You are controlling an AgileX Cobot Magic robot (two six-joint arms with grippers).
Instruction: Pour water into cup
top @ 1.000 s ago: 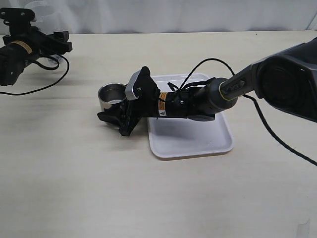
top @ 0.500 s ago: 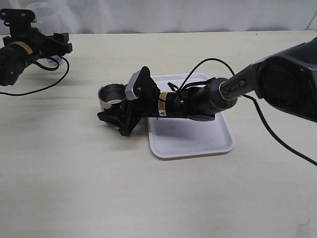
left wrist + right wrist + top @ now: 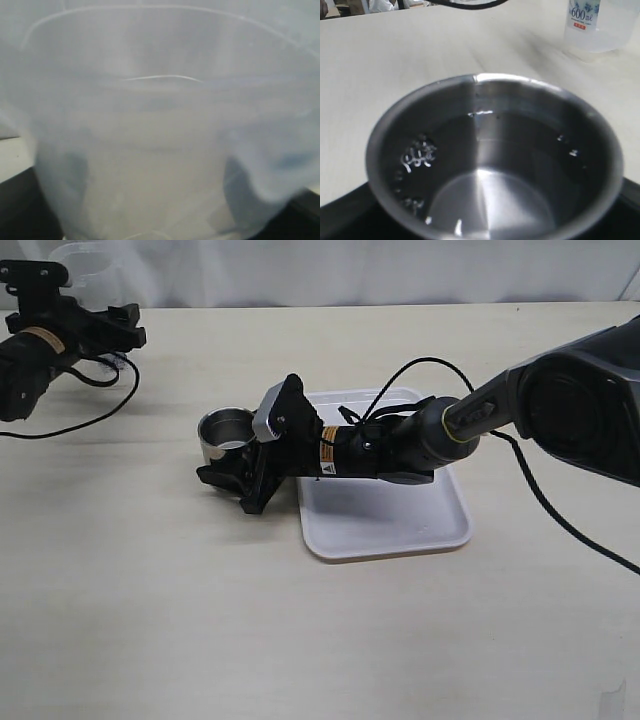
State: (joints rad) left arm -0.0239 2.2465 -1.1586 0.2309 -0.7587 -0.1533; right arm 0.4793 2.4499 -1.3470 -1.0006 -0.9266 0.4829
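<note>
The shiny steel cup (image 3: 225, 432) stands on the table just left of the white tray. My right gripper (image 3: 228, 462) lies low around it, shut on it. In the right wrist view the cup (image 3: 495, 165) fills the frame, and glints and drops show on its inner wall. My left gripper (image 3: 118, 328) is at the far back left, shut on the clear plastic container (image 3: 82, 258). That container (image 3: 160, 125) fills the left wrist view as a blurred translucent wall, with dark fingers (image 3: 17, 210) at its sides. It also shows in the right wrist view (image 3: 595, 25) with a blue "600 mL" label.
A white tray (image 3: 400, 530) lies under my right arm at centre right. Black cables (image 3: 70, 420) trail from the left arm over the table. A pale wall runs along the table's far edge.
The clear container and my left gripper have hardly moved. The left arm's cable has moved a little. The right arm and the cup have not moved.
</note>
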